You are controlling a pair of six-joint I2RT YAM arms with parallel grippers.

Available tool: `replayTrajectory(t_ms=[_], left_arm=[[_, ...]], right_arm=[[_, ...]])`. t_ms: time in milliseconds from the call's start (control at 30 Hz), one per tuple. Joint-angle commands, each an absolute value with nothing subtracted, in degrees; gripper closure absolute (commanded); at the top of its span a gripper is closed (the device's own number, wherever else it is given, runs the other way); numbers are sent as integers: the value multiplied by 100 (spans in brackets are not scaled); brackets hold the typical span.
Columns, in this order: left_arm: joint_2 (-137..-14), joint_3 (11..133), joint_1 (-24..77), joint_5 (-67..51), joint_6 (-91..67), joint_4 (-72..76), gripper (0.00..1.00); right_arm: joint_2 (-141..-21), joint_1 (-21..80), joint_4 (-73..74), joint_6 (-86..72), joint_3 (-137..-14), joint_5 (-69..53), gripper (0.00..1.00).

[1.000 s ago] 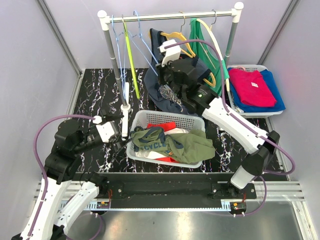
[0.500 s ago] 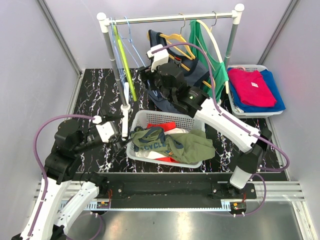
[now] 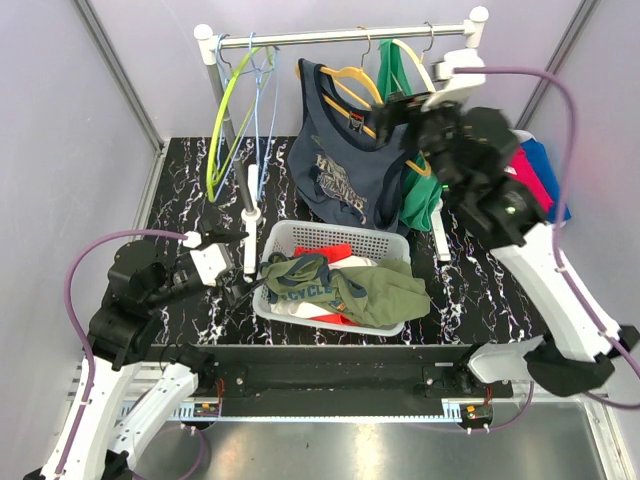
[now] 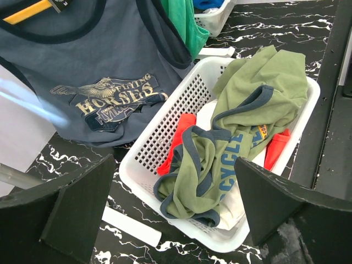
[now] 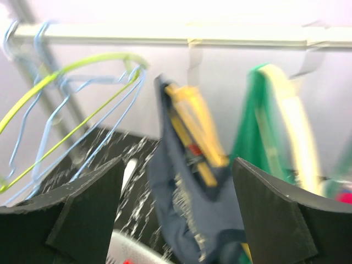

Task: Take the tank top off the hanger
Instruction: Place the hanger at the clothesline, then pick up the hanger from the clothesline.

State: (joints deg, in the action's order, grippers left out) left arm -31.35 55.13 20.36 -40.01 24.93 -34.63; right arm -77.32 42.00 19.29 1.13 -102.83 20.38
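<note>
The navy tank top (image 3: 338, 165) is hanging on the yellow hanger (image 3: 360, 88) on the rail (image 3: 330, 37), while the right gripper (image 5: 176, 187) is hovering open just beside it and the left gripper (image 4: 173, 187) is hovering open near the basket (image 3: 288, 240).

Matt, soft knit cloth for the navy-blue tank top (image 3: 335, 160) and the olive-green shirt (image 3: 385, 295). Smooth, slightly glossy plastic for the white perforated basket (image 3: 285, 243). Polished look on the black marble-patterned tabletop (image 3: 190, 200). Smooth silver metal for the hanging rail (image 3: 330, 35).
</note>
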Motion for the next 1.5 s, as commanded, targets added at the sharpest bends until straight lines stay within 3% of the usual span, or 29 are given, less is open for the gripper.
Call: replayTrajectory(t_ms=[0, 200, 567, 867, 1000, 1100, 1133, 1433, 1467], left_arm=[[-3120, 5642, 2057, -4148, 2347, -3296, 1], [-3085, 5634, 2057, -4061, 2355, -3305, 1], [-3015, 5607, 2057, -4008, 2408, -3393, 1], [-3015, 5581, 2057, -4017, 2329, -3393, 1], [-3032, 5581, 2057, -4008, 2320, -3392, 1], [-3032, 5581, 2057, -4025, 2312, -3393, 1], [-3032, 5572, 2057, -4025, 2303, -3393, 1], [-3015, 5528, 2057, -4052, 2259, -3384, 1], [-3006, 5528, 2057, -4052, 2267, -3392, 1]], right_arm=[[-7690, 3605, 2056, 53, -10318, 1460, 10], [-7936, 3138, 2241, -167, -10161, 950, 7], [-8086, 2962, 2241, 122, -9879, 1125, 6], [-7981, 2953, 2241, 62, -9300, 949, 14], [-7814, 2953, 2075, 35, -8878, 818, 25], [-7735, 2953, 2039, -114, -8745, 686, 42], [-7700, 2953, 2030, -132, -8693, 651, 52], [-7497, 2953, 1785, -114, -8613, 220, 90], [-7471, 2953, 1645, -123, -8605, 141, 99]])
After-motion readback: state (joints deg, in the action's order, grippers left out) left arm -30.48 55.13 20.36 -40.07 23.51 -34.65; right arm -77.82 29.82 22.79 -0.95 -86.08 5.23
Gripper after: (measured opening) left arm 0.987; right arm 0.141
